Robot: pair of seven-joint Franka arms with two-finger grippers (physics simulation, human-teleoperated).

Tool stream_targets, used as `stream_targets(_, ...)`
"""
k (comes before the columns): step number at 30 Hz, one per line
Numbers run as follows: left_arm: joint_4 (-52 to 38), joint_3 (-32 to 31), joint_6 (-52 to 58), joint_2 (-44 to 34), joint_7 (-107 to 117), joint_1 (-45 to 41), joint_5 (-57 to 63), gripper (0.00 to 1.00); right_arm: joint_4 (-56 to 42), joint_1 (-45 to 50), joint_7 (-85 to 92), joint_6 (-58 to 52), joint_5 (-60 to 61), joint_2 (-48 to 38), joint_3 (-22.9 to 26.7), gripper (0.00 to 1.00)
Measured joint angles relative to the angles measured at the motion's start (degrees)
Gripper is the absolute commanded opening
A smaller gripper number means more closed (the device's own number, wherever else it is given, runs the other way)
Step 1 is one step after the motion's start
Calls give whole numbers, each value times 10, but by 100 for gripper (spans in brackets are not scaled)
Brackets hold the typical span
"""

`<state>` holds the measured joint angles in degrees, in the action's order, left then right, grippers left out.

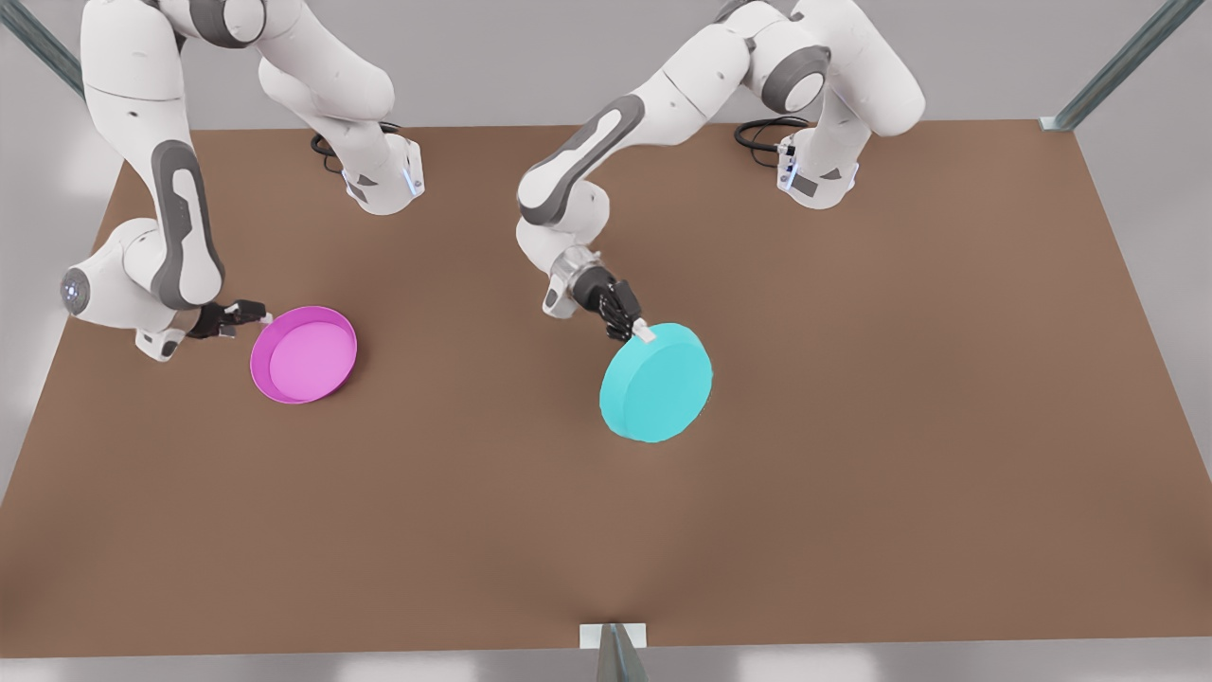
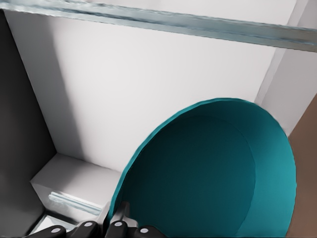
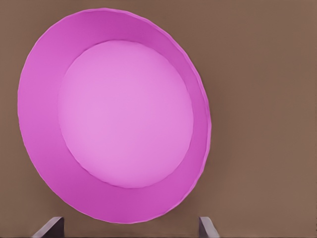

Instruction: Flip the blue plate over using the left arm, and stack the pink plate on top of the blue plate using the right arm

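Here, left pincer (image 1: 642, 332) grips one blue plate (image 1: 658, 384); right pincer (image 1: 258, 316) gapes beside one pink plate (image 1: 305, 355).

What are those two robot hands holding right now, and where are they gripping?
The left hand pinches the blue plate by its rim, tilted off the table. The right hand is open beside the pink plate, holding nothing.

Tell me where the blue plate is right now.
The blue plate is near the table's middle in the front view, tilted with its plain underside up, the left pincer shut on its rim; the pink plate lies apart toward that view's left.
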<state>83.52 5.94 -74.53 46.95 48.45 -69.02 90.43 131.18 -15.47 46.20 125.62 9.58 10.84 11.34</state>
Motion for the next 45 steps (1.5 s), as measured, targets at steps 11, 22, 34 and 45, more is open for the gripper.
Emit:
stream_targets(11,-24,-21,-11,106,-58,-91,46,21,-61,-46,75,65,71,120,-3,100)
stream_targets(22,-69,-68,-38,111,-60,-92,-47,96,-59,-45,79,9,70,131,-4,100)
stream_targets(34,-93,-123,-12,81,-376,-89,-340,100,-66,-33,3,14,71,139,-5,100)
stream_targets(45,-92,-100,427,-73,-663,376,-653,100,-74,-26,28,12,69,139,-11,36)
